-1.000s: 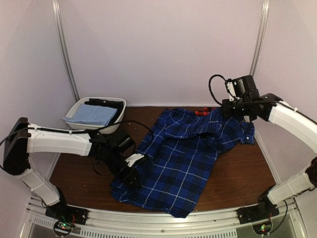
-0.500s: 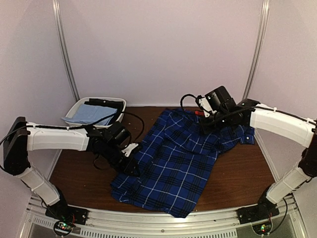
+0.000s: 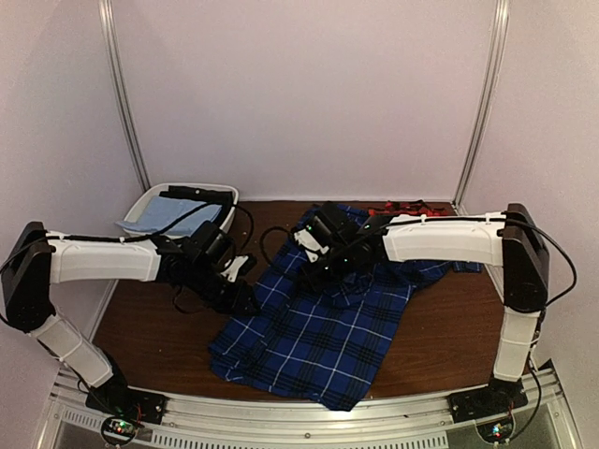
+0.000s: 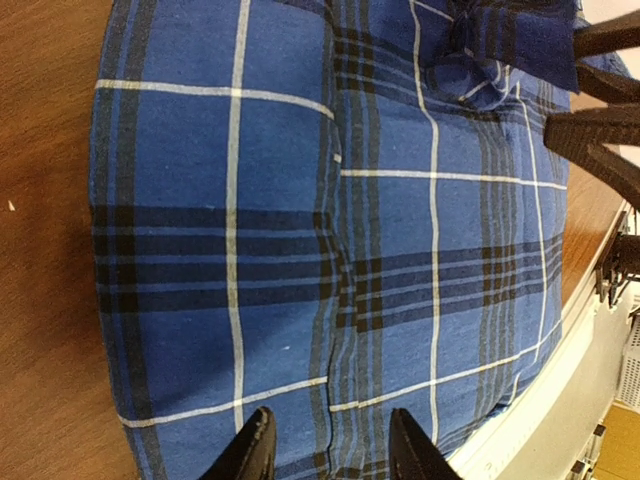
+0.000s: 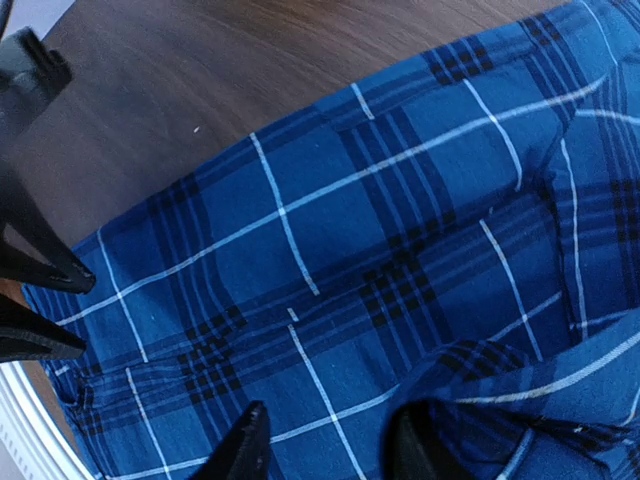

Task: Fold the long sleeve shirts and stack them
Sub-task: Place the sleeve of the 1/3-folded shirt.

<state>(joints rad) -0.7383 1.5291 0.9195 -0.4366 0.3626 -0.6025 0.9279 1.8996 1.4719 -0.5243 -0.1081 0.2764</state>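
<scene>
Hiding behind the right arm, the red-and-black shirt shows only a sliver at the counter's far edge. The blue plaid shirt lies spread mid-counter, its top covered by that arm, which stretches leftward across it. The left end effector and right end effector sit over the cloth, fingers apart and gripping nothing.

No word, label, brand mark or number could be read in any of the three views. The blue plaid shirt showed only its woven lines. The small lit dots on the arm bases, at the lower edge of the top view, were too small to read as signs.
</scene>
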